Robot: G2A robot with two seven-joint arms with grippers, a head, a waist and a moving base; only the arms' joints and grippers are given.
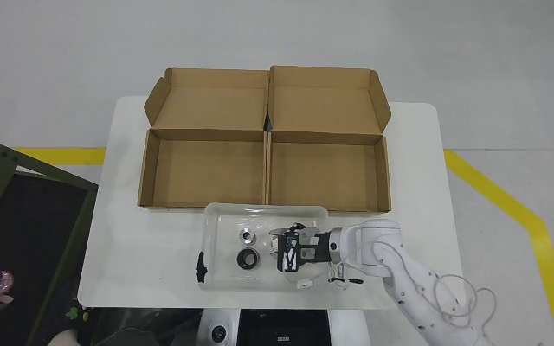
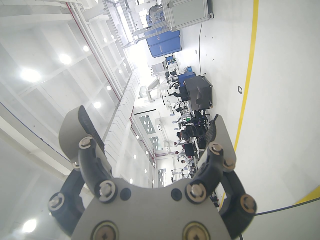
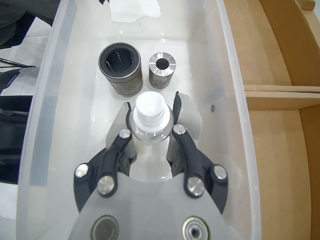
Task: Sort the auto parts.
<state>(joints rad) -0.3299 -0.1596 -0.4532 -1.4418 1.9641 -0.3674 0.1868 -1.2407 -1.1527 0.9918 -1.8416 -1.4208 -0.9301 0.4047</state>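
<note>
A clear plastic bin (image 3: 225,51) stands at the table's front edge (image 1: 216,212). In it my right gripper (image 3: 152,100) is shut on a clear part with a white stepped cap (image 3: 150,106), held upright between its fingers (image 3: 178,106). Just beyond the cap stand a large dark linear bearing (image 3: 121,72) and a smaller steel bushing (image 3: 162,69), both upright and apart from the fingers. The top view shows this gripper (image 1: 290,251) right of the bearing (image 1: 249,258) and bushing (image 1: 248,234). My left gripper (image 2: 150,113) is open, holding nothing, and points up into the room.
Two open cardboard boxes stand side by side behind the bin, the left box (image 1: 203,173) and the right box (image 1: 325,173), lids folded back. A white paper scrap (image 3: 135,3) lies at the bin's far end, near a black piece (image 1: 201,266) on its rim.
</note>
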